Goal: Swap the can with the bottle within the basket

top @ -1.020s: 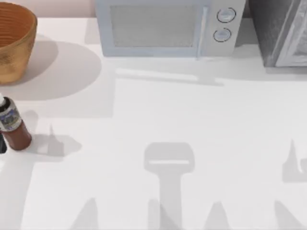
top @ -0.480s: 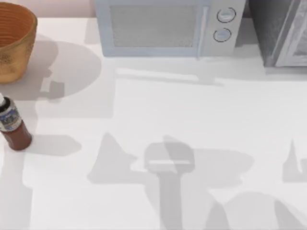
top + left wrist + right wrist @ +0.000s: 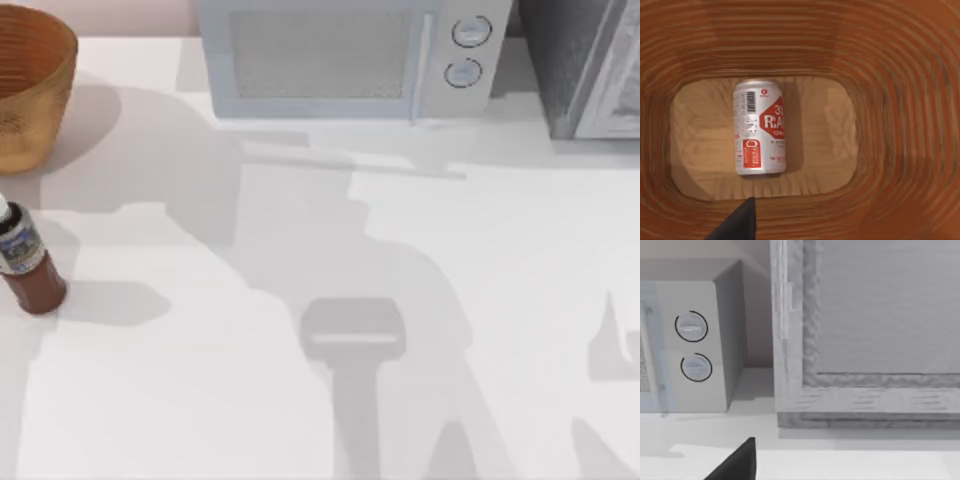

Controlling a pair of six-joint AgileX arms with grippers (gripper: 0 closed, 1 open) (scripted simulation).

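**Looking down into the basket at the can**

Hanging over the basket, the left gripper shows as one dark fingertip at the edge of the left wrist view; whether it is open or closed, I cannot tell. Below it lies the small white cylindrical can with red markings, on its side on the pale flat floor of the large round woven basket. The orange-brown ribbed walls rise around the can on all sides. The can does not touch them, and there is more free floor on its label side than at its two ends. On the can I read a barcode, a red shape with the white letters "R.A" cut off by the curve, and a red block of small text that is too fine to read.

In the top view the golden-brown basket stands at the far left corner of the white table. The small reddish-brown bottle with a blue-and-white label and white cap stands upright near the left edge, in front of the basket and apart from it. Its label cannot be read.

The right gripper shows as a dark fingertip in the right wrist view, and its state I cannot tell either. It faces a pale microwave with two round knobs and a grey cabinet at the back. The middle and the right of the table are open.
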